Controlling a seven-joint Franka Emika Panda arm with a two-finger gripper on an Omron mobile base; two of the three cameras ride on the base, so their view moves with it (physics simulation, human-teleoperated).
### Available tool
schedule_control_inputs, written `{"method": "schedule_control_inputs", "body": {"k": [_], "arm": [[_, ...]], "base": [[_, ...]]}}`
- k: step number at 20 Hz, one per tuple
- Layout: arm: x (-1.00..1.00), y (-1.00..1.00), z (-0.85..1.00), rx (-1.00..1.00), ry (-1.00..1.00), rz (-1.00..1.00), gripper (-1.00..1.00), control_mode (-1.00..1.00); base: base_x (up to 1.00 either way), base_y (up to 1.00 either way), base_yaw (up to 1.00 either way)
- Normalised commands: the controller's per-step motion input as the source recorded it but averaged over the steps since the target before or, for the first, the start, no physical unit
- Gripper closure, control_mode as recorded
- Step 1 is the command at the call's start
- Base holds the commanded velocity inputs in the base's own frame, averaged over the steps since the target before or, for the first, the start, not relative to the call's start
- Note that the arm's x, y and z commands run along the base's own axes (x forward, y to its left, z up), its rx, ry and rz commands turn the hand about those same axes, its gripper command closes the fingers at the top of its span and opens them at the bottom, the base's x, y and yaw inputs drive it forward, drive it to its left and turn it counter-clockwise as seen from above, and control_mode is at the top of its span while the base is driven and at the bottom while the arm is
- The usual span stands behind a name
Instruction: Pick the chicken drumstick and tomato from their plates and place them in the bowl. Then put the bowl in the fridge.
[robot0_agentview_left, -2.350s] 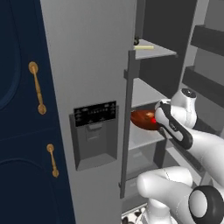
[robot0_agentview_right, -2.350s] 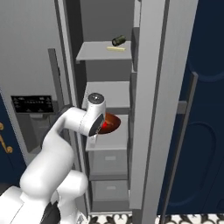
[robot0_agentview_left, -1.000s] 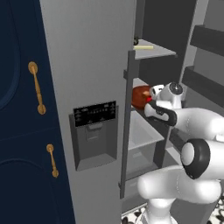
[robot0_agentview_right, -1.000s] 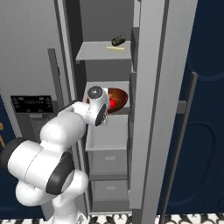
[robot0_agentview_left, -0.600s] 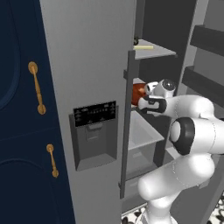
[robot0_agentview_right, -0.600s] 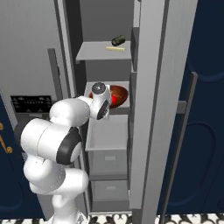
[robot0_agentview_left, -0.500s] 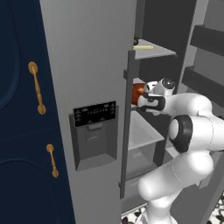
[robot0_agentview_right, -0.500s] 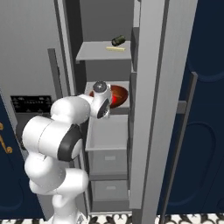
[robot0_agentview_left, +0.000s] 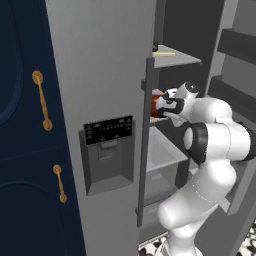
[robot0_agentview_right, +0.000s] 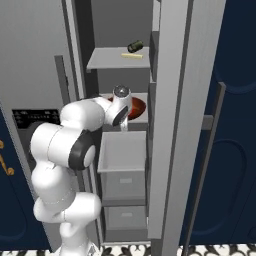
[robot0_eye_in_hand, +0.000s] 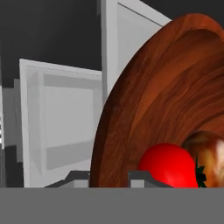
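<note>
Inside fridge (robot0_agentview_right: 172, 100) | end effector (robot0_eye_in_hand: 109, 175) clamped on bowl (robot0_eye_in_hand: 162, 100) rim | tomato (robot0_eye_in_hand: 168, 164), chicken drumstick (robot0_eye_in_hand: 210, 153) inside

My wrist hid most of the bowl (robot0_agentview_right: 136, 107) inside the fridge (robot0_agentview_right: 167, 75); the chicken drumstick (robot0_eye_in_hand: 209, 154) was cut off.

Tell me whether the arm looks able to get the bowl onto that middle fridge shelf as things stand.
Probably yes. The pincer is shut on the bowl rim, already inside the open fridge at the middle shelf, with tomato and drumstick in it. Nothing visible blocks the way.
</note>
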Motion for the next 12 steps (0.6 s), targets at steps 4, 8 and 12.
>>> {"method": "schedule_control_inputs", "body": {"k": [4, 8, 12], "arm": [[0.40, 0.00, 0.00, 0.00, 0.00, 0.08, 1.00, -1.00], [0.33, 0.00, 0.00, 0.00, 0.00, 0.05, 1.00, -1.00], [0.36, 0.00, 0.00, 0.00, 0.00, 0.02, 1.00, -1.00]], "base": [[0.00, 0.00, 0.00], [0.00, 0.00, 0.00], [0.00, 0.00, 0.00]]}}
